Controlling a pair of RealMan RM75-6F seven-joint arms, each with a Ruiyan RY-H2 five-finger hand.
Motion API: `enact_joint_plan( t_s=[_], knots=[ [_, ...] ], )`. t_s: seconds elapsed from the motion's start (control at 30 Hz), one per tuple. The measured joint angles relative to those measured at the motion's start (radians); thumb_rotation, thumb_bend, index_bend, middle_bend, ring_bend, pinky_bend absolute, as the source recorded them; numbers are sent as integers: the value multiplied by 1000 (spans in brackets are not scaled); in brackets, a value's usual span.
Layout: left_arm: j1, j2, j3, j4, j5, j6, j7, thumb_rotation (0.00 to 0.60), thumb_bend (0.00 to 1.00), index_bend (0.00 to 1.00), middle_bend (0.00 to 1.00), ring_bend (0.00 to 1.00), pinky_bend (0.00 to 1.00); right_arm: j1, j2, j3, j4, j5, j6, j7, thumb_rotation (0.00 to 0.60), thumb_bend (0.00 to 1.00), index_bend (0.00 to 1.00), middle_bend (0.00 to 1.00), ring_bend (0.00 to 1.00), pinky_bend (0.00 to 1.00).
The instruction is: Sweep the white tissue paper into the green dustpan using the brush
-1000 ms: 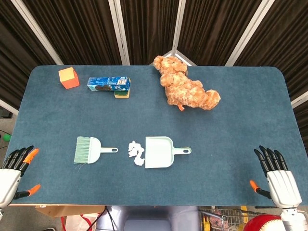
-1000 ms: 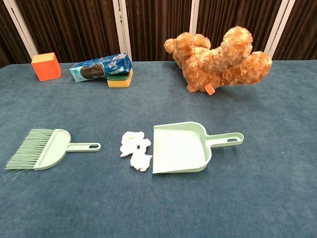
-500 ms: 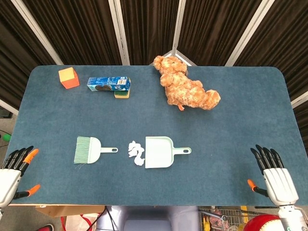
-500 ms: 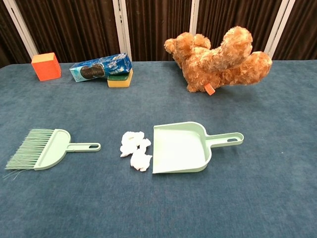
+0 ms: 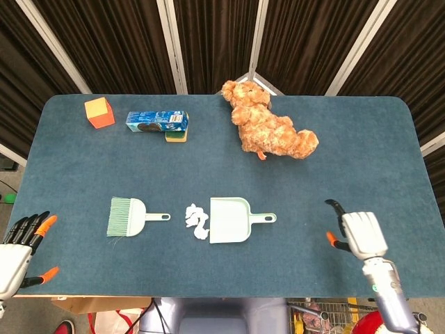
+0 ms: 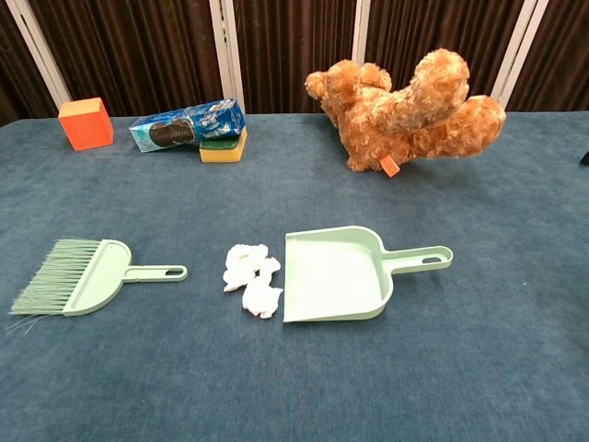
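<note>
Blue worktop (image 5: 69,174): brush (image 5: 127,216), tissue (image 5: 196,221), dustpan (image 5: 230,220) untouched. Left hand (image 5: 17,247) splayed, empty; right hand (image 5: 361,234) empty, finger spread unclear. Risk: tissue scattering past dustpan w/ hard stroke.

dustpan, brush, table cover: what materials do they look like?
Dustpan: looks like molded plastic, pale green, smooth with a slight sheen and thin rigid walls.
Brush: same pale green plastic body and handle; fine, probably synthetic bristles, splayed at the tip.
Table cover: dark blue fabric, matte with a short fuzzy nap, likely felt or low-pile carpet.
</note>
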Motion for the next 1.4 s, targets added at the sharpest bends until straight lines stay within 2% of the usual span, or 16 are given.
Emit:
enact_joint_plan(
  t_s=[0.17, 0.33, 0.63, 1.1, 1.23, 1.4],
  knots=[
    [0, 2, 1, 0, 3, 1, -4, 600, 0, 0, 0, 0, 0, 63, -113, 15, -1, 77, -42, -148, 600, 344, 345, 842, 826, 864],
    [-1, 4, 2, 0, 2, 0, -12, 600, 0, 0, 0, 0, 0, 110, -213, 24, 10, 145, -57, -243, 600, 344, 366, 845, 827, 864],
    [-1, 10, 1, 3, -3, -2, -30, 600, 0, 0, 0, 0, 0, 167, -346, 36, 82, 239, -55, -334, 600, 344, 389, 845, 828, 864],
    [2, 11, 2, 0, -4, 1, -26, 600, 0, 0, 0, 0, 0, 191, -424, 21, 140, 261, -13, -351, 600, 344, 403, 845, 828, 864],
    [2, 11, 2, -1, -6, 0, -27, 600, 0, 0, 0, 0, 0, 222, -451, 51, 180, 298, -37, -356, 600, 344, 402, 845, 828, 864],
    [2, 11, 1, -3, -5, 0, -27, 600, 0, 0, 0, 0, 0, 243, -476, 61, 200, 328, -42, -363, 600, 343, 402, 845, 828, 864]
  ],
)
